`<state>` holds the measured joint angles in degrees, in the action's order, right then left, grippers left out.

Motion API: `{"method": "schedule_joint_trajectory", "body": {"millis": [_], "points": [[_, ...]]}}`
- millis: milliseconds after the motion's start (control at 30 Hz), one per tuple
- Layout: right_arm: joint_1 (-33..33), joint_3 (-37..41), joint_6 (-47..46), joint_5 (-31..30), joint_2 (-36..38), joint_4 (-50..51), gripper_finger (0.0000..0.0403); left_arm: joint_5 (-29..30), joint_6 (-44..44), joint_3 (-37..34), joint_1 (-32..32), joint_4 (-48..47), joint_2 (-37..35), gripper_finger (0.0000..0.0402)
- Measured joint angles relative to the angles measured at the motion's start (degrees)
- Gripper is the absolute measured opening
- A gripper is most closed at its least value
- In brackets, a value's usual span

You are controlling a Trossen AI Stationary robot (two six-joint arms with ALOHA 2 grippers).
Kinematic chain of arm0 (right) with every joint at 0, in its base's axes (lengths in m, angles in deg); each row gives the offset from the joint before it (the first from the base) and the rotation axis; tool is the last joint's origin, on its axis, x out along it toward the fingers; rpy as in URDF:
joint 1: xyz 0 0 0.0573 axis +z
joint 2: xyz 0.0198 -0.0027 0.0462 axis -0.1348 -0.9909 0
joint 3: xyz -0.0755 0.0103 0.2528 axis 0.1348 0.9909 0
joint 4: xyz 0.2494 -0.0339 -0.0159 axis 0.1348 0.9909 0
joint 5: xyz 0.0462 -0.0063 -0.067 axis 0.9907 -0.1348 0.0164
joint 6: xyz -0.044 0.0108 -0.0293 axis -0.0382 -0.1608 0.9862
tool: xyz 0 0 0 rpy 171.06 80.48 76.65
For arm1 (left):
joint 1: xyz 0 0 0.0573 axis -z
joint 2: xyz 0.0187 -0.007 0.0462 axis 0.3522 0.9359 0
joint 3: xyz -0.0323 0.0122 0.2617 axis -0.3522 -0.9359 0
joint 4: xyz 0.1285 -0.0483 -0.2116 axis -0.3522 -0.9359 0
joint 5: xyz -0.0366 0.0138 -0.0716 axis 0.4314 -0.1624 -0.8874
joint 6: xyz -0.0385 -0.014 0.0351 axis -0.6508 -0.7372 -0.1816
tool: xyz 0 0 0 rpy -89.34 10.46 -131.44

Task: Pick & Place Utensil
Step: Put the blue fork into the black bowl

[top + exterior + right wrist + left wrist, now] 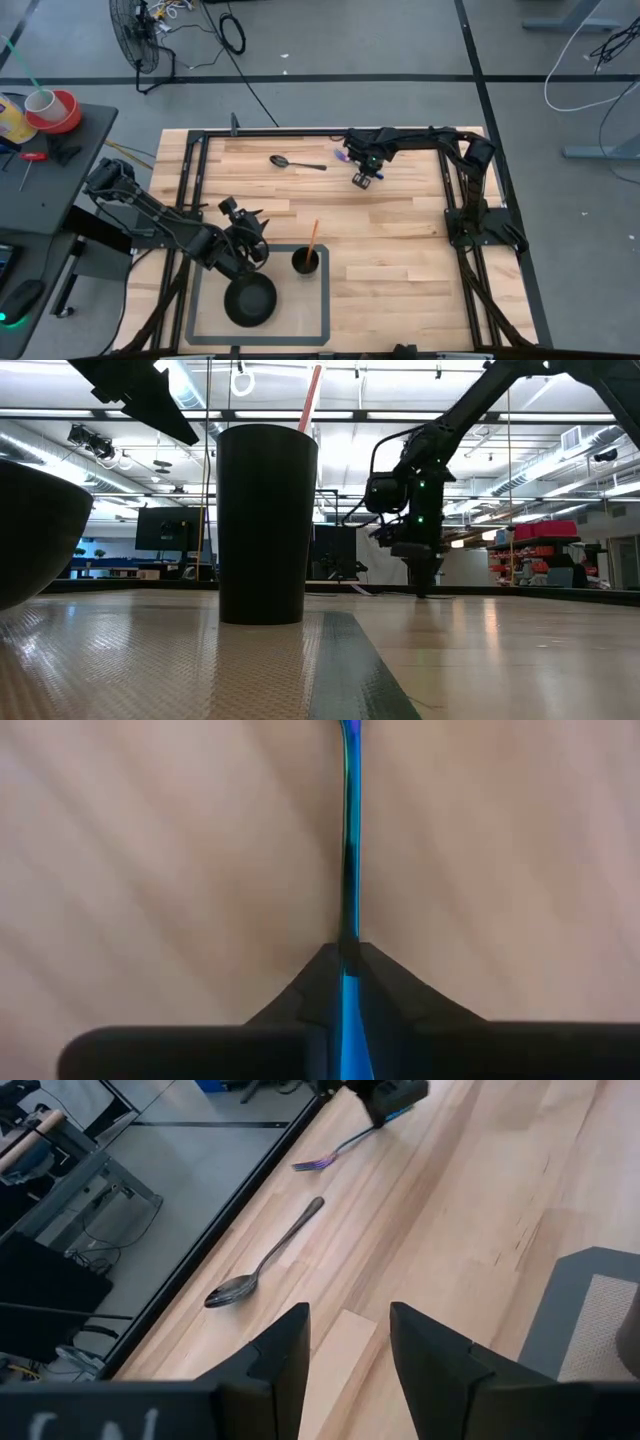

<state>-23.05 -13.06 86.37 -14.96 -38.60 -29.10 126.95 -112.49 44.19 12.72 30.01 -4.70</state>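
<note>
A tall black cup [267, 525] with an orange-red straw [311, 396] stands closest in the low view, on a beige mat with a grey border [200, 325] laid over the pale planked wooden table [400, 240]; a round black bowl [250, 300] sits on the same mat beside it. The left gripper [348, 1350] hangs over the mat's edge near the bowl, its jaws narrowly apart and holding nothing. Toward the far side of the table lies a dark metal spoon [296, 162], apart from everything. Near it, the right gripper [363, 180] is down at the table, jaws pinched together on the handle of a thin iridescent blue-purple fork [348, 860] that lies on the wood. Around the table is grey floor with black tape lines, a standing fan [135, 42] and loose cables; beyond, an open workshop hall with strip lights, monitors and shelving. No writing is legible.
</note>
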Motion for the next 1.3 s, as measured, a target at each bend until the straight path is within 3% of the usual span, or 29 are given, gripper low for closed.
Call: {"method": "schedule_joint_trajectory", "body": {"millis": [233,567,767,1300], "points": [[3.48,0.07,-0.04,0.94,-0.15,11.47,0.0042,0.0,0.0,-0.02,0.0,0.0,0.0,0.0144],[6.6,-2.5,-0.2,-1.9,-0.59,12.23,0.0108,0.0,0.0,-0.02,0.0,0.06,0.04,0.0144],[5.04,-4.33,-1.05,5.01,-0.61,5.71,0.0119,-0.36,0.23,-0.03,0.03,0.58,0.04,0.0144],[3.64,-2.74,-2.18,4.55,-0.58,-4.42,0.0105,-1.71,-0.01,-0.04,0.66,0.61,0.04,0.0144]]}}
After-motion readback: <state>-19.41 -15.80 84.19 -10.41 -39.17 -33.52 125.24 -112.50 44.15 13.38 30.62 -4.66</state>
